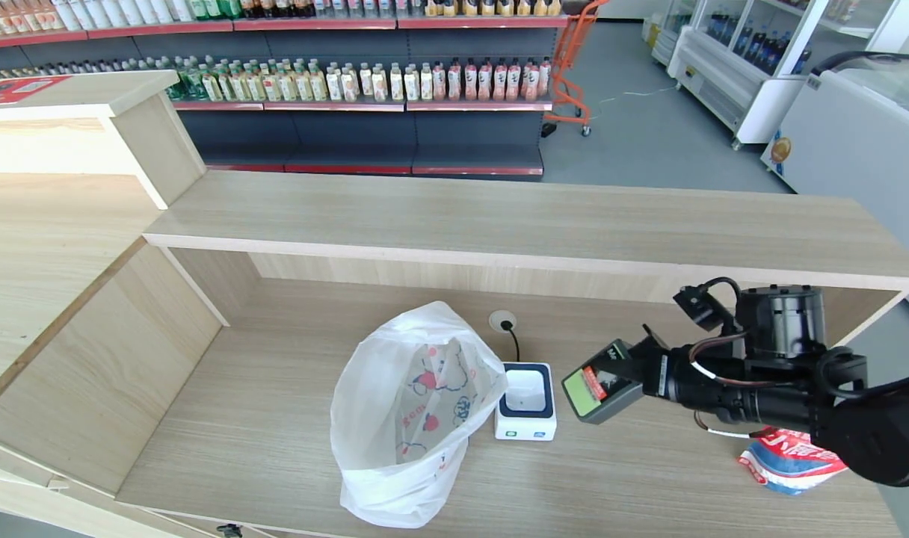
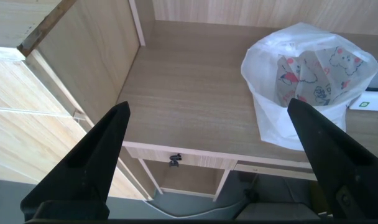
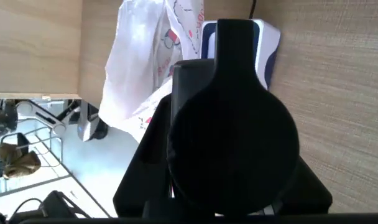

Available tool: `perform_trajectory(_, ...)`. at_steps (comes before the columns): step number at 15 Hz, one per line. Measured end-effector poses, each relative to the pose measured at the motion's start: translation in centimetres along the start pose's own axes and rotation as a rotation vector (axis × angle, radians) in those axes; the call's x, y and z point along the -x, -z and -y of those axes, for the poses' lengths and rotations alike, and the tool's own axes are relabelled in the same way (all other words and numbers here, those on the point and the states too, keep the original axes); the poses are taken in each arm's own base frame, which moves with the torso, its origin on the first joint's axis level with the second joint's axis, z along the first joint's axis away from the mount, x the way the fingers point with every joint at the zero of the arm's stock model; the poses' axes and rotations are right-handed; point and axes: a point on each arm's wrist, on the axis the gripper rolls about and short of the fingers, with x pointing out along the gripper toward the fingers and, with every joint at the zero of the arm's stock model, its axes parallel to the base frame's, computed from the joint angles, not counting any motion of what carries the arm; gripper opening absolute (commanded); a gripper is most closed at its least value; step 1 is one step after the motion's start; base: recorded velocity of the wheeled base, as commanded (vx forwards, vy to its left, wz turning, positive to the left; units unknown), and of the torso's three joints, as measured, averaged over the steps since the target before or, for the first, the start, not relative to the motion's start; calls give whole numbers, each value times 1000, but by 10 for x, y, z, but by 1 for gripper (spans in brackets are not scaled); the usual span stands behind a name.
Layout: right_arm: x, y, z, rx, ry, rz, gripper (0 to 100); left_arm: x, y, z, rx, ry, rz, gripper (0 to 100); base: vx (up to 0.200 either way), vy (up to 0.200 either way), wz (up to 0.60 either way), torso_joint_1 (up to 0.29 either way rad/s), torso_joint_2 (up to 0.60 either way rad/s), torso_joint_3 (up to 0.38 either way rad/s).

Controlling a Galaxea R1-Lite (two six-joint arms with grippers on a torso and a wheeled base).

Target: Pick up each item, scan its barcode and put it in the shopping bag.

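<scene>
counter (image 1: 275, 418): light wood desk, sitting under a raised ledge, carrying pretty much everything here

shopping bag (image 1: 410, 418): white plastic, standing open in the middle of the counter with a cartoon print on its plastic, and touching the scanner's left side

snack packet (image 1: 787, 459): blue, red and white, lying on the counter at the right end, half hiding under the right arm

scanner (image 1: 526, 400): small white box with a dark blue top, sitting just right of the bag

box (image 1: 600, 382): dark, with a green face and red label, hanging in the air just right of the scanner and not touching it

right claw (image 1: 634, 373): clamping the box, reaching in from the right

left claw (image 2: 206, 106): fingers spreading wide with nothing between them, hovering in front of the counter's near edge, well away from the bag

cable (image 1: 514, 344): black, running from the scanner back to a round socket (image 1: 502, 321)
</scene>
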Motion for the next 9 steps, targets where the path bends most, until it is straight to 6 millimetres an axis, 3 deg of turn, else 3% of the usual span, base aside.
perform_trajectory(5,-56,8,1,25,74,-17,0,0,0,0,0,0,0,100,0,0,0,0,0,0)
perform_trajectory(9,-84,15,-5,47,78,-33,0,0,0,0,0,0,0,100,0,0,0,0,0,0)
